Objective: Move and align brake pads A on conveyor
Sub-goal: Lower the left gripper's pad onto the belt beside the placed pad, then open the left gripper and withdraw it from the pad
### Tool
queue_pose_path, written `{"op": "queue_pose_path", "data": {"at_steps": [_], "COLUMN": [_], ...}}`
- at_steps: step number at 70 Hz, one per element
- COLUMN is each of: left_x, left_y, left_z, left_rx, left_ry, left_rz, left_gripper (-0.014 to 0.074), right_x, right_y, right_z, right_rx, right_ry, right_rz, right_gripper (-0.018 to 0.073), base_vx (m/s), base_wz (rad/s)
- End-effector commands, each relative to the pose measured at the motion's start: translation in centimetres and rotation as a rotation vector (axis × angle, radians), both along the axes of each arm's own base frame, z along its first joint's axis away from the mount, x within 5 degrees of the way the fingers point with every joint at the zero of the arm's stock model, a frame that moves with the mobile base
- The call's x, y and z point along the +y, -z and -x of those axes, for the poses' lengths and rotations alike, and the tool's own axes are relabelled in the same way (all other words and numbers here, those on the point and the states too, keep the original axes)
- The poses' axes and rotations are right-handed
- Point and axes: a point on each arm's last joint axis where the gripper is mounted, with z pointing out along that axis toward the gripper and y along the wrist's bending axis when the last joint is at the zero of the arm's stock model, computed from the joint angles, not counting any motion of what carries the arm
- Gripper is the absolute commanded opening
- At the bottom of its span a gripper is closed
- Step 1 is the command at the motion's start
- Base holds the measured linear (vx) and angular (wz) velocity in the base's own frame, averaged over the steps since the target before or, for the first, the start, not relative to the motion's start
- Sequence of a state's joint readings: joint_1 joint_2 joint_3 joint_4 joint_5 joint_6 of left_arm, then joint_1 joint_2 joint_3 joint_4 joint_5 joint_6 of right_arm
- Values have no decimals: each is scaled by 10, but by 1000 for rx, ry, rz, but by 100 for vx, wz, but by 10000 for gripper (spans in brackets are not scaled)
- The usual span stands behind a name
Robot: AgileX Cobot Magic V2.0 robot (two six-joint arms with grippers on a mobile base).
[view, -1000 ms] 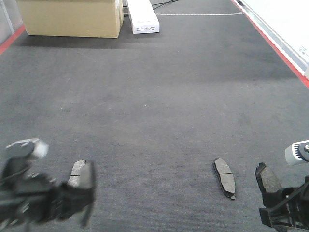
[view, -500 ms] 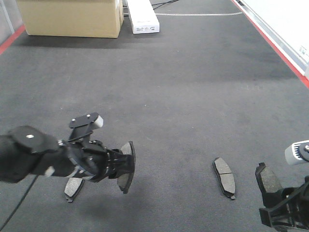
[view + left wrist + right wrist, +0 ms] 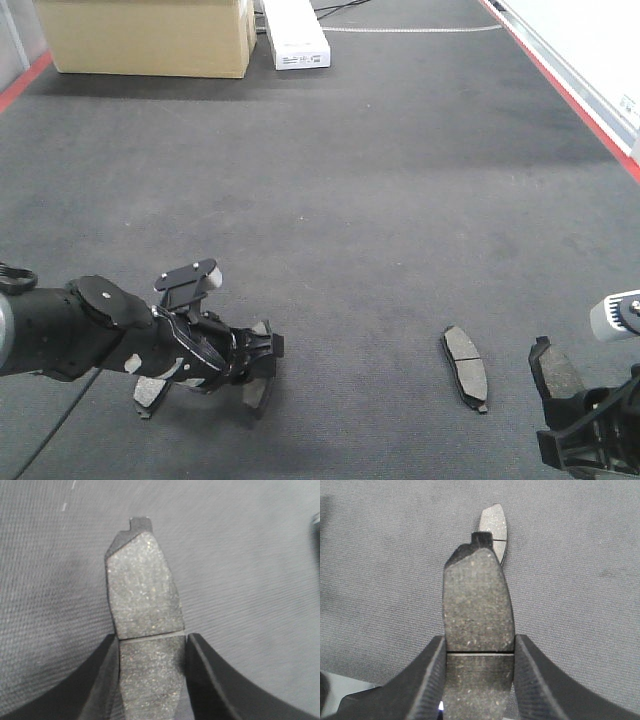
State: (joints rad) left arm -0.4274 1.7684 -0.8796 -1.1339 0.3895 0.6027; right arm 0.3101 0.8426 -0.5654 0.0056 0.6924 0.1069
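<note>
Left gripper (image 3: 262, 362) pinched one brake pad (image 3: 142, 597) low over conveyor (image 3: 330, 200) – for laying down; right gripper (image 3: 479, 672) clamped another pad (image 3: 477, 597) – near lying pad (image 3: 465, 366)

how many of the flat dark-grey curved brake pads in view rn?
4. One in the left gripper, its brake pad; one on the belt just behind it; one lying mid-right; one in the right gripper, pad.
</note>
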Motion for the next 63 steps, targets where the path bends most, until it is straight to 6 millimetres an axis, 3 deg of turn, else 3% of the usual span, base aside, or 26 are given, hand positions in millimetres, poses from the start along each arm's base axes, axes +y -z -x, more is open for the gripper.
{"op": "queue_pose_path", "data": {"at_steps": [1,39,63], "left_x": [-4,-2,-3], "left_y": [-19,-19,-19], "left_z": [-5,-7,-6], "left_rx": [-57,-75,-67], "left_ry": [-17,-29,-21], "left_rz": [35,23,28], "left_gripper": [167,291,304], "right_x": [1,1,1], "right_y": [-14,-14,-14], "right_z": [-6,-6,-6], "right_rx": [-98,-98,-98], "right_ry": [-5,-5,-5], "right_rz": [-21,-21,-21], "right_gripper": [59,59,59], "base_vx": [0,0,0], "base_wz": [0,0,0]}}
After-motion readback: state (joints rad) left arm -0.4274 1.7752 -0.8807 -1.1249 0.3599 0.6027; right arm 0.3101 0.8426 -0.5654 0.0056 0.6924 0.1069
